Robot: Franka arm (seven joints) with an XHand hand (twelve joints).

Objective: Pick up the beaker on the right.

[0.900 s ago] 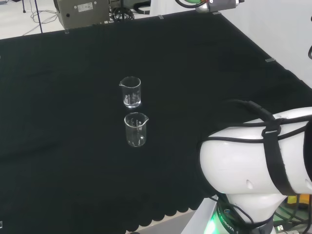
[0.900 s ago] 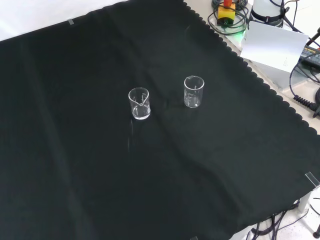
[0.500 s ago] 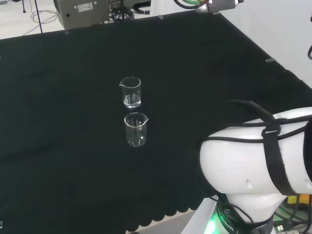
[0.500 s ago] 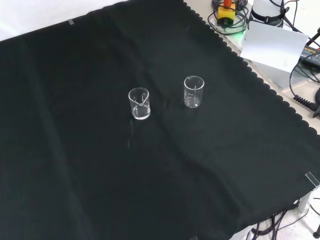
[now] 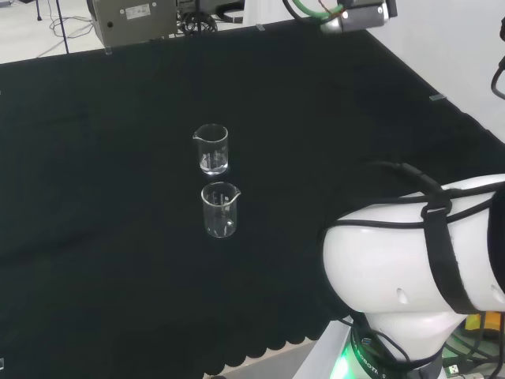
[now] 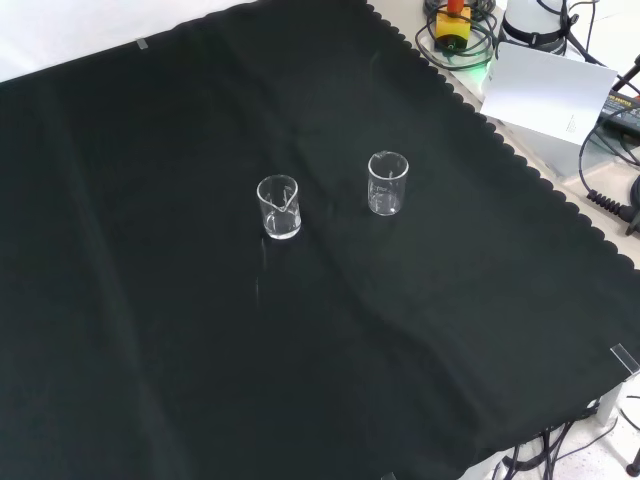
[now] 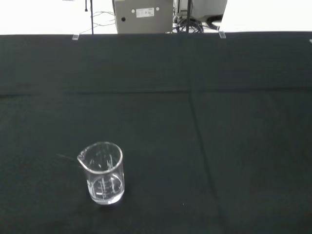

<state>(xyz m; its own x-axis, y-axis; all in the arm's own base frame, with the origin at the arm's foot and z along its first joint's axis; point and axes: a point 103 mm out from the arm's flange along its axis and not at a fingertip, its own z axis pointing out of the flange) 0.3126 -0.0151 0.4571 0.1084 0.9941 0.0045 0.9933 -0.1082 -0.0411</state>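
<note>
Two small clear glass beakers stand upright and apart on the black cloth (image 6: 150, 330). In the front view one beaker (image 6: 279, 207) is at the left and the other beaker (image 6: 387, 183) at the right. The head view shows them one behind the other, a farther beaker (image 5: 211, 149) and a nearer beaker (image 5: 220, 209). The farther one holds a little clear liquid; the nearer one looks empty. A single beaker (image 7: 103, 173) with its spout turned sideways appears in the wrist view, some way off from the camera. A grey part of the arm's end with a green cable (image 5: 359, 12) shows at the head view's top edge, far right of the beakers.
The arm's big white link (image 5: 410, 260) fills the head view's lower right. A grey box (image 5: 130, 20) and cables stand beyond the cloth's far edge. In the front view a white card (image 6: 545, 92) and cables lie past the scalloped cloth edge (image 6: 520, 160).
In the head view the grey part at the top edge has come down slightly into the picture and the white link has shifted a little. Both beakers stay where they were.
</note>
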